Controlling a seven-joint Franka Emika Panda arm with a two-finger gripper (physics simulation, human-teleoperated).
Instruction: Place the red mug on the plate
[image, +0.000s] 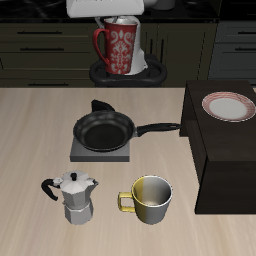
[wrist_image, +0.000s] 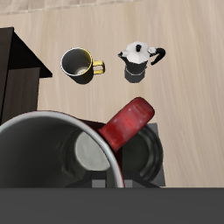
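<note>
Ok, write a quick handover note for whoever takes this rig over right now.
Gripper: shut on the red mug, held upright in the air, farther back than the frying pan.
The plate: bare, on the dark raised cabinet on the table.
Done: mug picked up and lifted.
Left: carry it over the plate, lower it, release.

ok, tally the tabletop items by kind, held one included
Mugs: 2 (red mug, held up in the pincer; yellow-and-grey mug)
Plates: 1
Frying pans: 1
Moka pots: 1
Total: 5
</note>
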